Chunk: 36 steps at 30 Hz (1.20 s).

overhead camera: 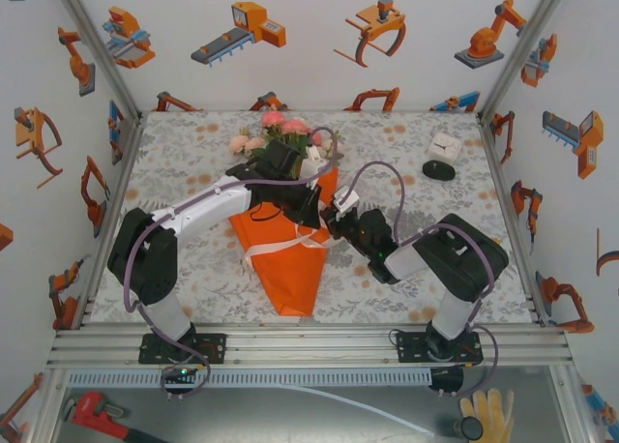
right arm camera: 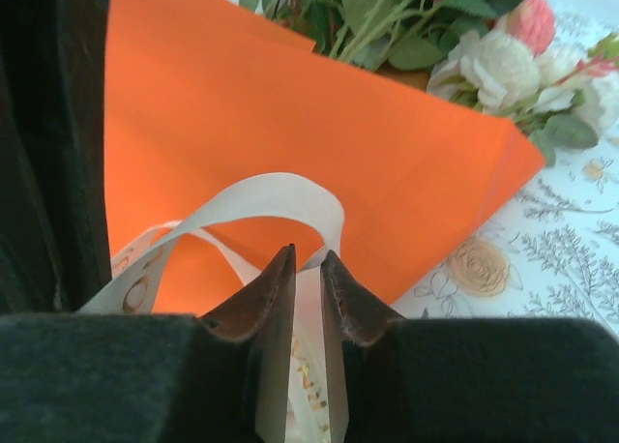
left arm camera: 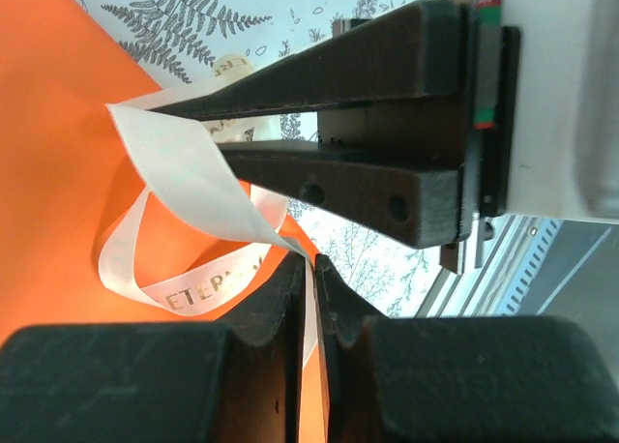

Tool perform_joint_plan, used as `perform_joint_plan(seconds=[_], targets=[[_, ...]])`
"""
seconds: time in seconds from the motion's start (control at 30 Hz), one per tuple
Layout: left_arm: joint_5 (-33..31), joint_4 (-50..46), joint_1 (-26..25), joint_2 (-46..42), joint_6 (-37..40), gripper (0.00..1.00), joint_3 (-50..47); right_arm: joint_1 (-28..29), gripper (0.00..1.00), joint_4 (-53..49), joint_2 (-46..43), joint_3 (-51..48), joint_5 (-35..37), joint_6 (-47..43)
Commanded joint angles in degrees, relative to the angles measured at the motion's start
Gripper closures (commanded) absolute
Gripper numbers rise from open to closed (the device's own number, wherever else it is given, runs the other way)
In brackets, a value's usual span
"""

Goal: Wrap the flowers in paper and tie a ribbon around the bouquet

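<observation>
The bouquet lies on the table, its orange paper (overhead camera: 290,264) rolled into a cone with the point toward me. The flowers (overhead camera: 282,129), pink and cream with green leaves, stick out at the far, wide end. The cream ribbon (overhead camera: 279,242) crosses the cone's waist. Both grippers meet over the cone's right side. My left gripper (left arm camera: 314,261) is part open around a ribbon strand (left arm camera: 184,182) that loops over the paper. My right gripper (right arm camera: 308,257) is closing on another ribbon length (right arm camera: 271,196); its dark fingers (left arm camera: 348,187) cross the left wrist view. Blooms (right arm camera: 493,66) show beyond the paper (right arm camera: 290,104).
A white box (overhead camera: 444,146) and a black disc (overhead camera: 438,169) sit at the back right of the floral cloth (overhead camera: 184,172). White walls close in the table on three sides. An aluminium rail (overhead camera: 309,341) runs along the near edge.
</observation>
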Motion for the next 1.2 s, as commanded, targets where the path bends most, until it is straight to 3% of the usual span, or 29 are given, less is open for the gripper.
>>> perform_joint_plan(seconds=[0.0,0.07,0.23,0.4,0.53,0.6,0.67,0.83,0.97,1.17], targets=[[1.0,-1.4,0.1,-1.7,2.8,0.82,-0.9,0.3,0.90,6.0,-0.4,0.0,1.0,-2.0],[0.4,-1.3,0.1,-2.3,3.3,0.81,-0.9,0.3,0.99,6.0,-0.1,-0.2,1.0,-2.1],[-1.4,-1.3,0.3,-4.0,4.5,0.77,-1.0,0.4,1.00,6.0,-0.1,-1.2,2.4,-2.0],[-3.4,0.3,1.0,-7.7,5.3,0.50,-2.8,0.4,1.00,6.0,-0.8,-2.2,4.5,-2.1],[-6.1,5.7,4.0,-11.7,1.1,0.42,-6.8,0.4,1.00,6.0,-0.9,-2.4,5.0,-2.0],[-5.5,8.2,7.0,-11.9,-4.3,0.44,-7.9,0.4,1.00,6.0,-1.1,-2.5,5.0,-1.8],[-6.5,5.7,8.8,-9.7,-7.4,0.56,-5.9,0.4,1.00,6.0,-1.7,-2.6,5.3,-1.3],[-4.3,-8.2,5.9,0.6,-2.5,0.66,3.7,0.4,1.00,6.0,-2.5,-2.4,5.1,-1.4],[-7.2,-9.8,2.5,3.8,-0.6,0.59,4.2,0.4,1.00,6.0,-2.3,-2.2,5.1,-1.2],[-10.3,-9.8,1.4,6.8,-0.4,0.54,3.0,0.4,1.00,5.9,-2.0,-2.1,4.8,-0.3]])
